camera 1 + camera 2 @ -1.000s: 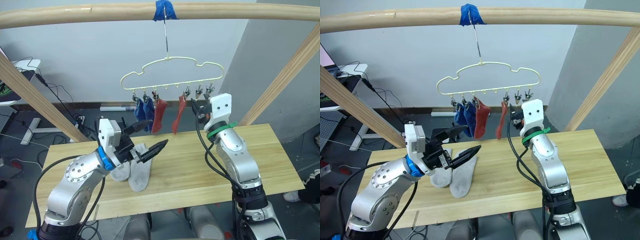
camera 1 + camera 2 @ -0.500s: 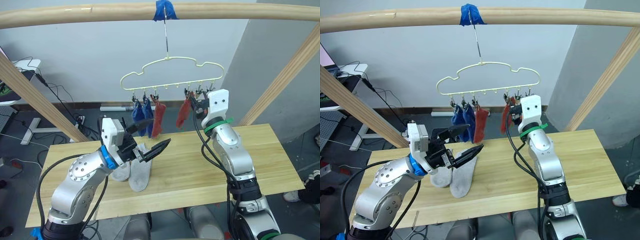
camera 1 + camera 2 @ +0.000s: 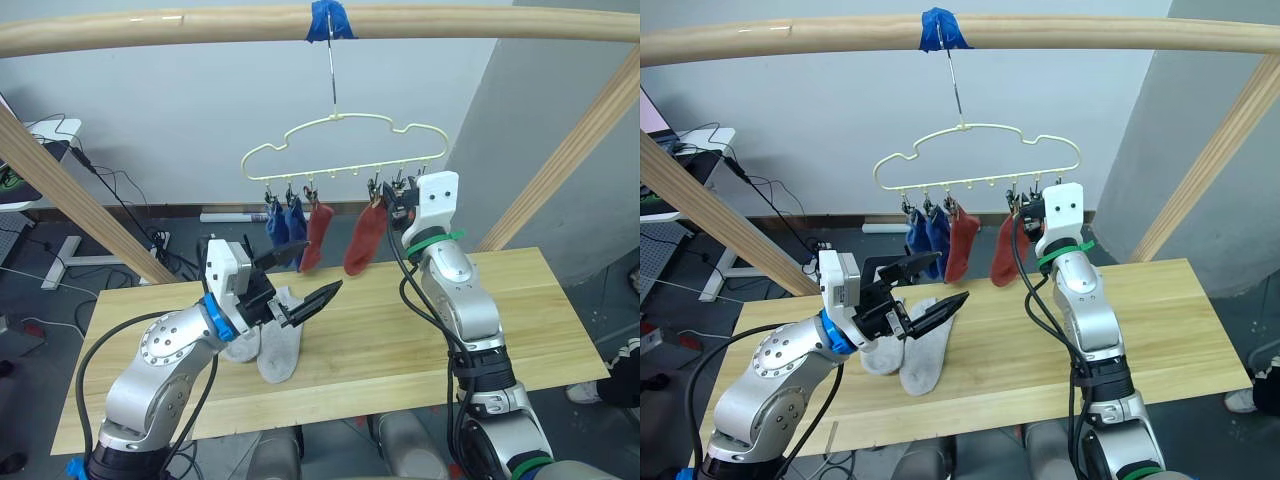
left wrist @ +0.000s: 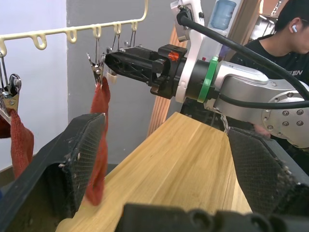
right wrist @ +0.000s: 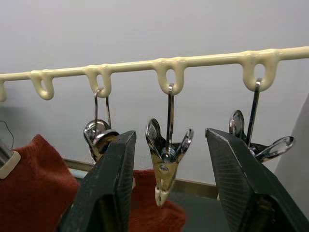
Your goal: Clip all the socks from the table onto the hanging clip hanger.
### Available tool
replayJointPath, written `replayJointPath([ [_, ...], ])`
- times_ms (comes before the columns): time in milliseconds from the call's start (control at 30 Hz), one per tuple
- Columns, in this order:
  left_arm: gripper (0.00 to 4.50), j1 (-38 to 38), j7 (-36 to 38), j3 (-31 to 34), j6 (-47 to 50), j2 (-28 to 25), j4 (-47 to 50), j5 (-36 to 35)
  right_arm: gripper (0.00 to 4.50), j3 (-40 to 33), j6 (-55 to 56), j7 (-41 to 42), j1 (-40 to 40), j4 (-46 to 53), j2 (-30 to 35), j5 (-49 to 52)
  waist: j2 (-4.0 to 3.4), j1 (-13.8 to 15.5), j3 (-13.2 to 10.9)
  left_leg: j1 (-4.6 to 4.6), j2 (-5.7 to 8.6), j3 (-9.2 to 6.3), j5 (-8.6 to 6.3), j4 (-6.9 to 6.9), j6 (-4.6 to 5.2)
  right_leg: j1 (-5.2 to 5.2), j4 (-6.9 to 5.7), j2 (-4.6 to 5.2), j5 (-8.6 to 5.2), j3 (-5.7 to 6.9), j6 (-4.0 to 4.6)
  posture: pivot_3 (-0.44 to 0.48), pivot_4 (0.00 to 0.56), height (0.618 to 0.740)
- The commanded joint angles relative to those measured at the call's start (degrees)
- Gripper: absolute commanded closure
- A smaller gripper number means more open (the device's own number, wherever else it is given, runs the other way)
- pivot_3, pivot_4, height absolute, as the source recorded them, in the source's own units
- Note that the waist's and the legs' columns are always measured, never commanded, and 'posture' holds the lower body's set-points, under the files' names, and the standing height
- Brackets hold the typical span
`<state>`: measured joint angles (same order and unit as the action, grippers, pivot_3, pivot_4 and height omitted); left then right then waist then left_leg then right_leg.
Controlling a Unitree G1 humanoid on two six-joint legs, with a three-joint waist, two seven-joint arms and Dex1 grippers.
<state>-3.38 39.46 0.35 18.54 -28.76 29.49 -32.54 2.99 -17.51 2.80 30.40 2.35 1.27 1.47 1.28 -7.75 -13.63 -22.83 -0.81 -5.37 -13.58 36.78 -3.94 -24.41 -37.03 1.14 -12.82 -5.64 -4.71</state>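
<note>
Grey socks (image 3: 268,345) partly behind left hand (image 3: 305,278)

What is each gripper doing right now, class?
Left gripper: open, empty, above the grey socks.
Right gripper: open, empty, around a silver clip.

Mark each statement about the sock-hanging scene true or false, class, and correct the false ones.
1. Two grey socks lie on the table. True.
2. All six socks hang from the clip hanger. False: four hang there, two blue socks and two rust-red socks.
3. The right gripper is open beneath a bare silver clip. True.
4. The left gripper grips a grey sock. False: it is open above the grey socks, holding nothing.
5. The hanger's hook hangs from a wooden pole at blue tape. True.
</note>
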Motion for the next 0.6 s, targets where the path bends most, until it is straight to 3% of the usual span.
replayJointPath([
  [33,0.00,0.2,0.2,-0.1,-1.0,0.4,2.1,0.2,2.14,-0.6,0.3,-0.3,1.1,1.9,-0.8,0.7,0.00,0.0,0.0,0.00,0.00,0.00,0.00,0.00,0.00,0.00,0.00,0.00,0.00,0.00,0.00,-0.071,0.190,0.740],
  [600,0.00,0.4,-0.1,-0.9,-1.0,0.7,2.6,1.2,2.14,-1.4,0.0,-1.0,2.9,0.3,-3.6,2.0,0.00,0.0,0.0,0.00,0.00,0.00,0.00,0.00,0.00,0.00,0.00,0.00,0.00,0.00,0.00,-0.067,0.192,0.740],
])
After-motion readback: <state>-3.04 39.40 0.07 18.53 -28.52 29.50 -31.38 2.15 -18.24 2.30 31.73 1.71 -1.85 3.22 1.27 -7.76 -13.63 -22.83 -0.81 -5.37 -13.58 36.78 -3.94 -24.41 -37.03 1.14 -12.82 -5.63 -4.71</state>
